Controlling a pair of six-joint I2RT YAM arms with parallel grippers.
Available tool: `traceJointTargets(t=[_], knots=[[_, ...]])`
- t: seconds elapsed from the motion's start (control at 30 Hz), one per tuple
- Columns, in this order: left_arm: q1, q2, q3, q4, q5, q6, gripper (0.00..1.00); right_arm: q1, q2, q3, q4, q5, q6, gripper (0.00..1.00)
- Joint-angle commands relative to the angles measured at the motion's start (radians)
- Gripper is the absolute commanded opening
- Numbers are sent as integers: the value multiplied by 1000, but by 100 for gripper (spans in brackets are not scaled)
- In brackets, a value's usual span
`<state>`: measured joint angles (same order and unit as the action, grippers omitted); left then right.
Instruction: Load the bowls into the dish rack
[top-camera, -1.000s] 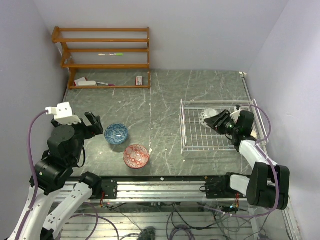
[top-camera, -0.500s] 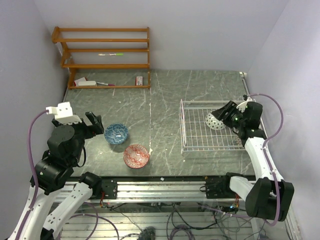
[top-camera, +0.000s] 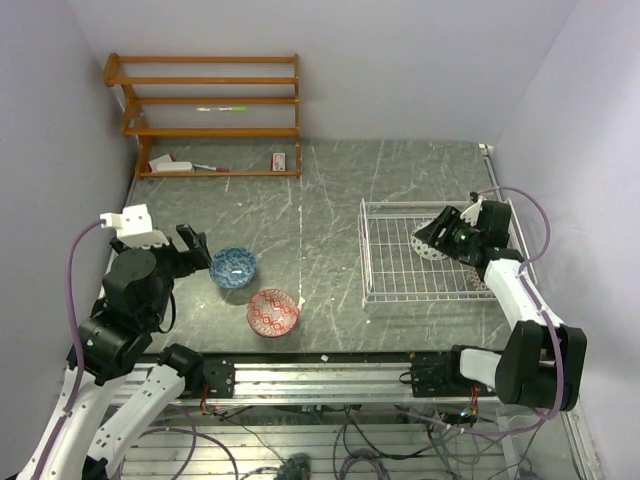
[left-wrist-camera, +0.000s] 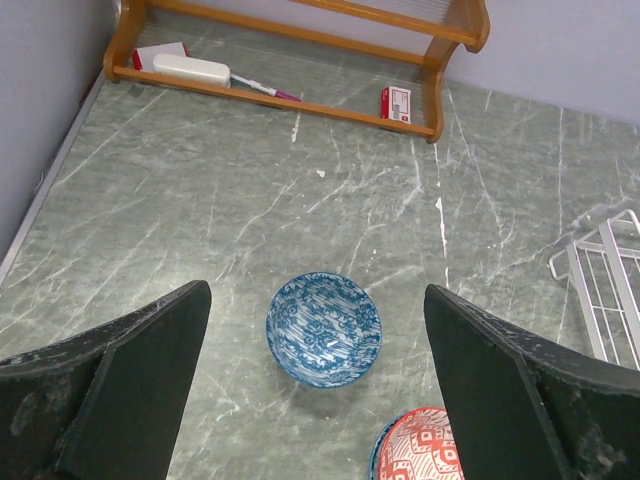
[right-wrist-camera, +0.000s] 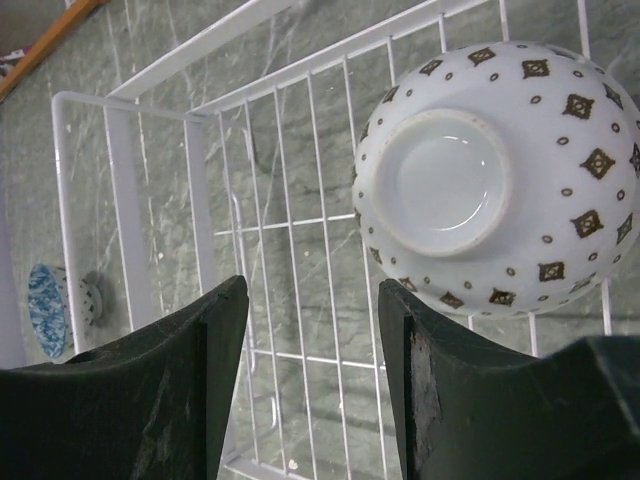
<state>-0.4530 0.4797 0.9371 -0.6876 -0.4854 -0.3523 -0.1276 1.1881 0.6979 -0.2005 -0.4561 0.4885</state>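
Observation:
The white wire dish rack (top-camera: 395, 262) stands on the right of the table. A pale bowl with brown diamond marks (right-wrist-camera: 500, 180) lies in it on its side, its foot turned toward my right wrist camera. My right gripper (right-wrist-camera: 312, 290) hovers open just beside it over the rack floor (right-wrist-camera: 290, 200), nothing between its fingers. From above, that bowl (top-camera: 428, 245) sits near the rack's middle, by the right gripper (top-camera: 447, 237). A blue bowl (left-wrist-camera: 323, 328) and a red bowl (left-wrist-camera: 425, 445) stand upright on the table. My left gripper (left-wrist-camera: 316, 295) is open above the blue bowl (top-camera: 232, 266).
An orange wooden shelf (top-camera: 205, 115) stands at the back left, with a white case, a pen and a small red box on its lowest board. The red bowl (top-camera: 273, 312) sits near the front edge. Walls close in left and right. The rack's corner (left-wrist-camera: 600, 270) shows in the left wrist view.
My right gripper opened and drew back toward the rack's right side, leaving the patterned bowl lying in the rack. The left arm shifted only slightly.

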Motion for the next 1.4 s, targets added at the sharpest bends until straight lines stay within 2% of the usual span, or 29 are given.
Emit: traceJointTargets(t=[0.0, 0.2, 0.33, 0.5, 0.67, 0.8, 1.0, 1.17, 1.37], knots=[[8, -9, -10, 43, -2, 0, 99, 5, 42, -13, 71, 42, -14, 55], [8, -15, -23, 40, -14, 4, 99, 5, 51, -30, 145, 152, 4, 55], [8, -19, -28, 34, -19, 7, 99, 4, 7, -51, 143, 297, 23, 55], [8, -19, -34, 36, -23, 8, 99, 4, -52, -69, 112, 406, 32, 55], [8, -12, -39, 46, -15, 3, 99, 16, -103, -59, 94, 367, 18, 55], [8, -8, -43, 54, -9, -2, 99, 108, -134, -37, 90, 349, -4, 55], [8, 4, -43, 63, 3, -9, 99, 261, -60, 10, 132, 430, -18, 55], [8, -3, -40, 57, 0, -11, 99, 267, 57, 20, 204, 473, -3, 55], [8, -5, -26, 46, -9, -4, 99, 276, 81, -6, 279, 583, -4, 55]])
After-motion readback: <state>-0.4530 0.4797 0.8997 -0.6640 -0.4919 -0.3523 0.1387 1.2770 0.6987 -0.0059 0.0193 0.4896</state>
